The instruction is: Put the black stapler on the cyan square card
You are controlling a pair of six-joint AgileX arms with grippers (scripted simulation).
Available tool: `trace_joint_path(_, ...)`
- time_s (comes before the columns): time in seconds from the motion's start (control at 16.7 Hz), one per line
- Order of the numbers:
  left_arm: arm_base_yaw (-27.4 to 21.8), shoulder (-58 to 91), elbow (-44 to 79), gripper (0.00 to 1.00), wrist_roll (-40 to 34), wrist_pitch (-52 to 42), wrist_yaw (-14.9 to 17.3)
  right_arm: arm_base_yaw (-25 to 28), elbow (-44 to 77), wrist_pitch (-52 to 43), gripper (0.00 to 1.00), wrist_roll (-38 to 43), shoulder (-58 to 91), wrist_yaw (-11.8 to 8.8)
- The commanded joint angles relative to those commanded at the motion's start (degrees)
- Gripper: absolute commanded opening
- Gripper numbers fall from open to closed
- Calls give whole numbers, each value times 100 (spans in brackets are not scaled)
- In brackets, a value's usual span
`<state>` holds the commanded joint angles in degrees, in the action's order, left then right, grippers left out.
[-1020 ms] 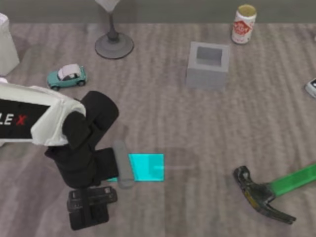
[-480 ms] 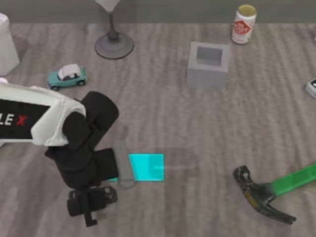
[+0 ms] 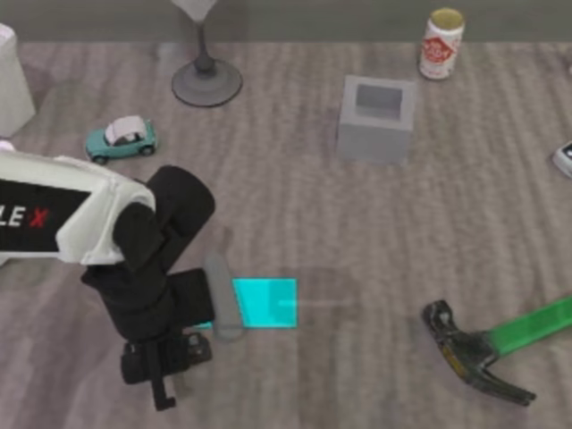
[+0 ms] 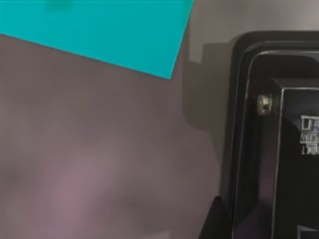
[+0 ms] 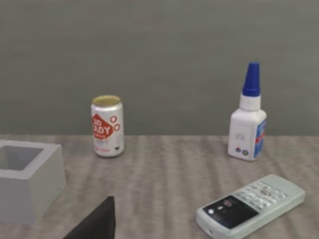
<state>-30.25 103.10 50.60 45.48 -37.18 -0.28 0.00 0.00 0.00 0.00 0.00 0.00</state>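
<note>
Left gripper (image 3: 165,366) jaws clamped around glossy oblong black stapler (image 4: 279,149), beside flat cyan square card (image 3: 264,303)

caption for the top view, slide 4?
Left gripper low over the black stapler, just off the cyan square card.

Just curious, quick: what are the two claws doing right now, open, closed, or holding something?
Left gripper: low over the black stapler, beside the cyan square card; grip cannot be told.
Right gripper: one finger in view, nothing seen held.
</note>
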Motion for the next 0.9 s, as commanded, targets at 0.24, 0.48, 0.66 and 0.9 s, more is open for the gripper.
trace_joint_path(0.24, 0, 0, 0, 0, 0, 0, 0, 0, 0, 0, 100, 0, 0, 0)
trace_joint_path(0.48, 10, -106, 175, 0, 2, -224, 0, 0, 0, 0, 100, 0, 0, 0)
trace_joint_path(0.66, 44, -397, 581, 0, -16, -970, -1, 0, 0, 0, 100, 0, 0, 0)
trace_joint_path(0.9, 64, -857, 1145, 0, -20, -2091, -1, 0, 0, 0, 100, 0, 0, 0)
